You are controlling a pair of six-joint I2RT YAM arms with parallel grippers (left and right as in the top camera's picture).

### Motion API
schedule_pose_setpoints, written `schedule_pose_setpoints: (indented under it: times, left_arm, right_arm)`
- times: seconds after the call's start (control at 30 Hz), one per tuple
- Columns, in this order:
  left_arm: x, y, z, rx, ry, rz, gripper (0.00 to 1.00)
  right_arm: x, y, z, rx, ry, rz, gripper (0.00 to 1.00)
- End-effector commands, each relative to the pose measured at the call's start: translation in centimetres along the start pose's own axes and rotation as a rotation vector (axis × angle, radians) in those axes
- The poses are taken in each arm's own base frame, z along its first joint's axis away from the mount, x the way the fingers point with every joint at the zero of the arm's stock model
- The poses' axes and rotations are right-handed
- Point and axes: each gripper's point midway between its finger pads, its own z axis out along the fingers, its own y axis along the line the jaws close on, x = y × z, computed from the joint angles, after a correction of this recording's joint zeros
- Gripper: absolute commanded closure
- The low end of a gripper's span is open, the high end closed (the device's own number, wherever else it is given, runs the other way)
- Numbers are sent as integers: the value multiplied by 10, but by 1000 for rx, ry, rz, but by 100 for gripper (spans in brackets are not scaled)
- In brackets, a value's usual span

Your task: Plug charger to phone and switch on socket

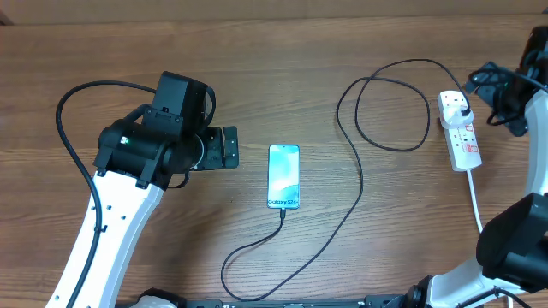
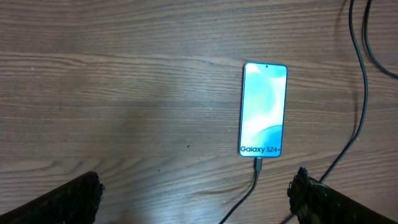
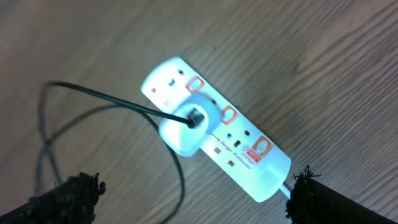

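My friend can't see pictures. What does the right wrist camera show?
A white socket lies slanted on a wooden table, with a white plug pushed into it. A thin black cable runs from the plug to the left and loops. The open claw hangs above, its two dark fingertips in the bottom corners.

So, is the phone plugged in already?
Yes, plugged in: the charger tip sits in the phone edge nearest the Galaxy S24 text, black cable trailing away.
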Motion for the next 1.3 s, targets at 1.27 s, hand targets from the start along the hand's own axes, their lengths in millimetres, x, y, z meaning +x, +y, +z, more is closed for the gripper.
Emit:
schedule_pose_setpoints:
  times: [1.27]
  left_arm:
    - [-7, 2, -3, -10, -19, 16, 1]
  right_arm:
    - [14, 4, 71, -72, -70, -135, 0]
